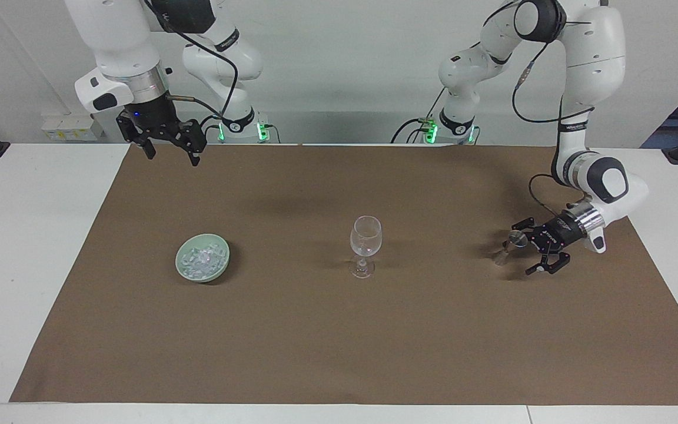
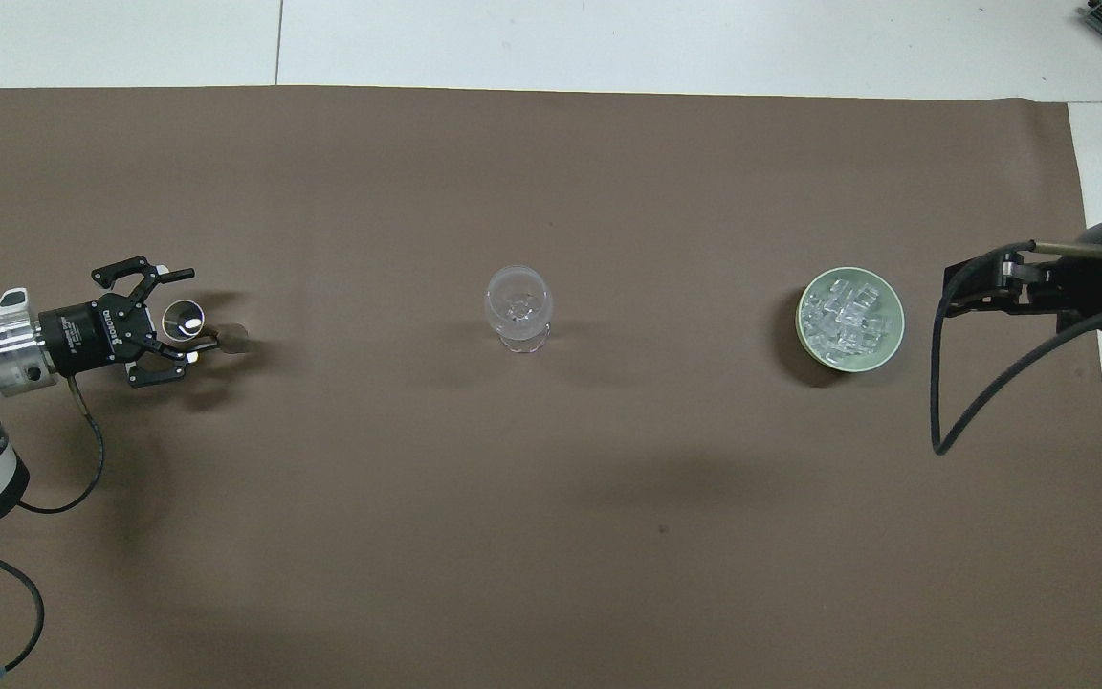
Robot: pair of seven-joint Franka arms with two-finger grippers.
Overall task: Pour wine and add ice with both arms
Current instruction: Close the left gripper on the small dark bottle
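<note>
A clear stemmed wine glass (image 1: 365, 241) stands empty at the middle of the brown mat; it also shows in the overhead view (image 2: 517, 306). The ice (image 1: 200, 259) lies in a pale green bowl (image 1: 226, 257) toward the right arm's end; the ice (image 2: 848, 318) and the bowl (image 2: 898, 325) show in the overhead view too. A small metal measuring cup (image 1: 512, 242) stands toward the left arm's end and shows in the overhead view (image 2: 186, 319). My left gripper (image 1: 521, 248) is open and low, one finger on each side of that cup (image 2: 189, 316). My right gripper (image 1: 172, 156) is open and empty, raised over the mat's edge by the robots.
The brown mat (image 1: 339, 341) covers most of the white table (image 1: 27, 247). Black cables hang from both arms. No bottle is in view.
</note>
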